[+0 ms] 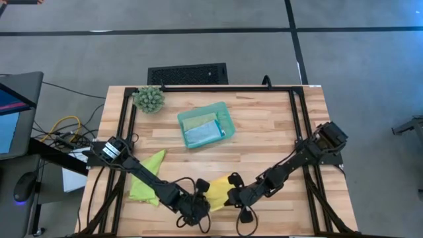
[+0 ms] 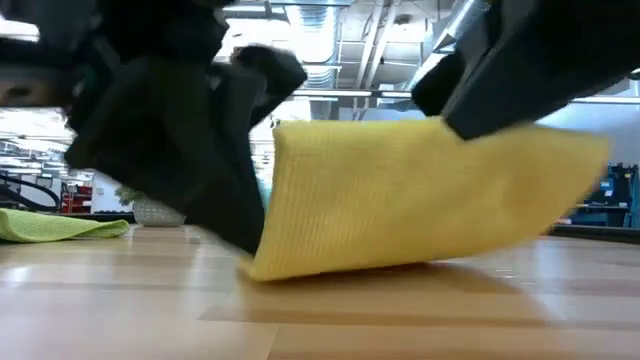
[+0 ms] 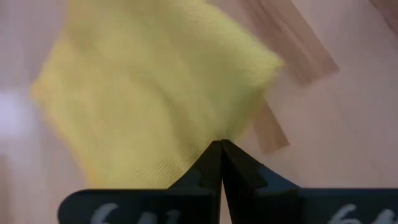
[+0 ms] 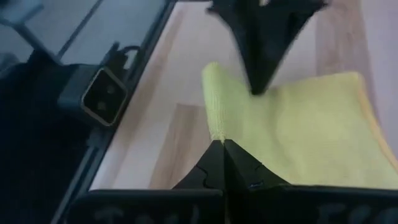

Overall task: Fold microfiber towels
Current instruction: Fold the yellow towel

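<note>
From above, we see both arms reaching into the lower middle of the frame, where the yellow towel [image 1: 219, 190] lies on the wooden table [image 1: 264, 125]. The left gripper [image 1: 203, 196] pinches its left edge and the right gripper [image 1: 233, 192] its right edge. The lime green towel [image 1: 147, 177] lies at lower left beneath the left arm. In the upper middle a teal tray [image 1: 227, 116] holds the pale sage towel [image 1: 196, 119] and the light blue towel [image 1: 202, 134]; a spiky plant ball [image 1: 149, 98] sits at upper left

At table height, the yellow towel [image 2: 420, 195] fills the centre, lifted and curled, only its lower left edge touching the wood, with dark gripper parts at upper left and upper right. The lime green towel [image 2: 60, 225] lies flat at far left

In the left wrist view, the fingers [image 3: 249, 177] meet at bottom centre, clamped on the yellow towel's [image 3: 149, 93] corner

In the right wrist view, that arm's fingers [image 4: 249, 174] are together on the towel's [image 4: 298, 143] folded edge, and the left gripper [image 4: 260, 87] nips the cloth at top centre
</note>
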Tool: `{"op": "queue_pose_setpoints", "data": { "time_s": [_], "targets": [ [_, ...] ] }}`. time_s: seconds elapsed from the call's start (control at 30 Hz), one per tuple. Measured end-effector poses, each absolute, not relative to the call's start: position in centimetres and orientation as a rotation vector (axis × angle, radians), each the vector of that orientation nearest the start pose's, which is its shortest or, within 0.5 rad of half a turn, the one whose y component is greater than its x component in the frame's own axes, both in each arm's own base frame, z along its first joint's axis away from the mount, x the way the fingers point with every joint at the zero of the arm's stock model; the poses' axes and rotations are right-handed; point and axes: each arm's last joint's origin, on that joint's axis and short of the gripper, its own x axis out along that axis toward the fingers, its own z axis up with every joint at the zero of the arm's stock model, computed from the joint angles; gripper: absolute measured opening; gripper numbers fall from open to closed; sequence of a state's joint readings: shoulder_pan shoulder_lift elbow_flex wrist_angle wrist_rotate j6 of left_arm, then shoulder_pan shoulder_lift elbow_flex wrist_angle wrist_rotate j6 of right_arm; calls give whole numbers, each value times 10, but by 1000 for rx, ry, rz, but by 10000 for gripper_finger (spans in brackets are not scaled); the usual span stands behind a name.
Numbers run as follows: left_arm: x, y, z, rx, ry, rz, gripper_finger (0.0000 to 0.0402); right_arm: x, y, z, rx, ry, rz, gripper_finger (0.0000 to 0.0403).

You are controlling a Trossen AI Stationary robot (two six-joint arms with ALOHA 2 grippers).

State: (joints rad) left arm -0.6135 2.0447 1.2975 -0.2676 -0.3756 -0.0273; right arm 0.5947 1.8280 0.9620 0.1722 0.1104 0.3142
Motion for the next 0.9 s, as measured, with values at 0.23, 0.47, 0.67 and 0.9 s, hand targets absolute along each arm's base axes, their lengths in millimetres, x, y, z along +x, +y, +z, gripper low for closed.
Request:
{"op": "queue_pose_setpoints", "data": {
  "time_s": [0.23, 0.47, 0.67, 0.9],
  "targets": [
    [340, -233, 146, 555, 866, -77, 0, 299, 205, 161, 59, 706, 372, 13],
    [341, -215, 137, 553, 937, 54, 0, 299, 203, 162, 87, 712, 363, 14],
    [340, -212, 125, 524, 915, -36, 0, 299, 201, 160, 96, 736, 349, 14],
    [341, -212, 124, 511, 901, -53, 0, 304, 191, 159, 146, 757, 298, 14]
  ]
}}
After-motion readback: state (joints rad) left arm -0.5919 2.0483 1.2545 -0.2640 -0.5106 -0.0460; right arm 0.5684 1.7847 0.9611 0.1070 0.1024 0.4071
